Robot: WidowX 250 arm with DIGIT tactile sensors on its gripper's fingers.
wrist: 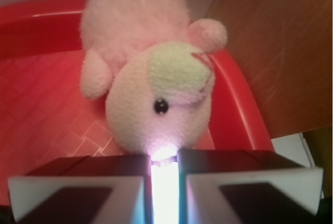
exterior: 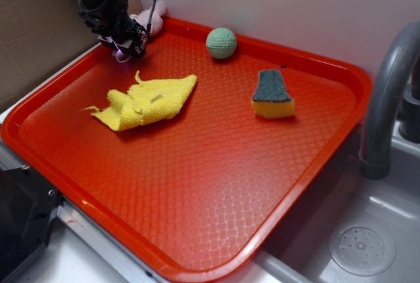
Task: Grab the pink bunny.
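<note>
The claw [exterior: 126, 48] hangs low over the far left corner of the red tray [exterior: 216, 184], tilted down toward the tray floor. In the wrist view its two fingers [wrist: 78, 190] stand almost together, with only a thin bright slit between them, and nothing sits in that slit; so the claw is nearly closed and holds nothing. The pink bunny [wrist: 151, 78] lies directly ahead of the fingertips, its round head nearest them and seemingly just touching their front edge, its body stretching away toward the tray's raised rim. One black eye faces the camera, and a pale yellowish patch sits on the head above it. From the exterior view only a small part of the bunny [exterior: 146, 17] shows, behind the claw and against the tray's back edge, mostly hidden by the arm. The yellow knitted cloth [exterior: 146, 101] lies crumpled on the tray floor, near the claw on the side toward the camera. The green ball [exterior: 221, 43] rests well to the side of the claw, near the back rim, and a yellow sponge with a dark green top [exterior: 272, 95] lies farther off, beyond the ball.
</note>
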